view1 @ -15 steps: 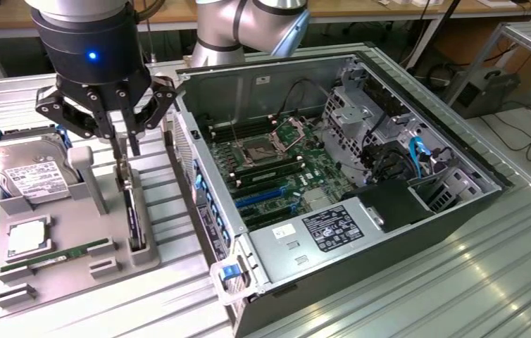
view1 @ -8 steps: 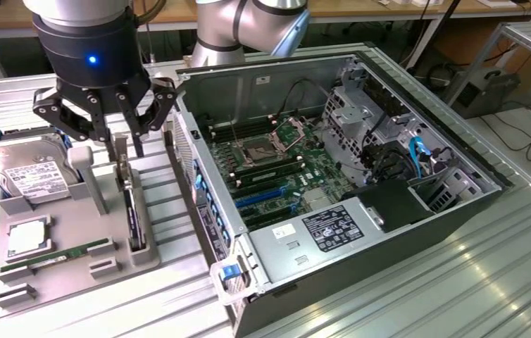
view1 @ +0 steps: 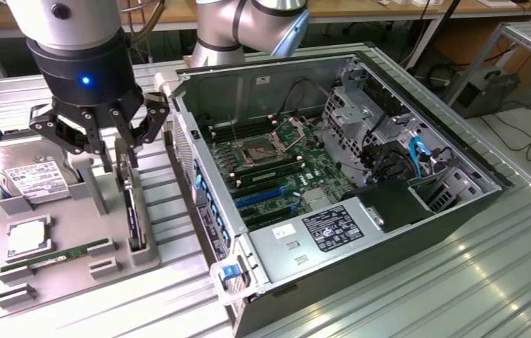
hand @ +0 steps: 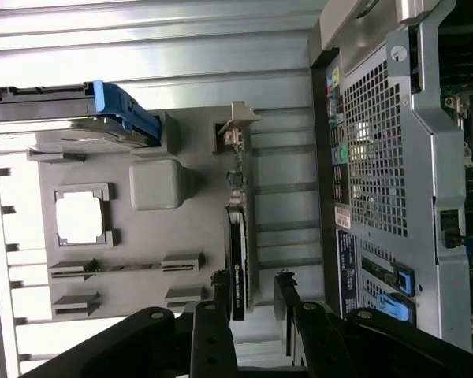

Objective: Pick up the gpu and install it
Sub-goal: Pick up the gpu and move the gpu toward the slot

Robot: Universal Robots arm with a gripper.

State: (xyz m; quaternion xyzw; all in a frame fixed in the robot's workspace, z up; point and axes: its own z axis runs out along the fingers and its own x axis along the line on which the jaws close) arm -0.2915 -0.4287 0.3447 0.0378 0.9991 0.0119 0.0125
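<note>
Tool (hand: pixel 252 282) open, empty, over upright gpu (hand: pixel 236 252); hard drive (view1: pixel 31 179) and computer case (view1: pixel 218 91) flank it.

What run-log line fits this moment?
gripper: over gpu | fingers: open | gpu: on edge in tray, not held | computer case: open

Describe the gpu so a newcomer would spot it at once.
Beside the open computer case, on the exterior view's left, sits a grey parts tray. The gpu stands on edge in the tray's slot nearest the case. Unlike the labelled hard drive and the green memory stick, it is a long dark card.
</note>
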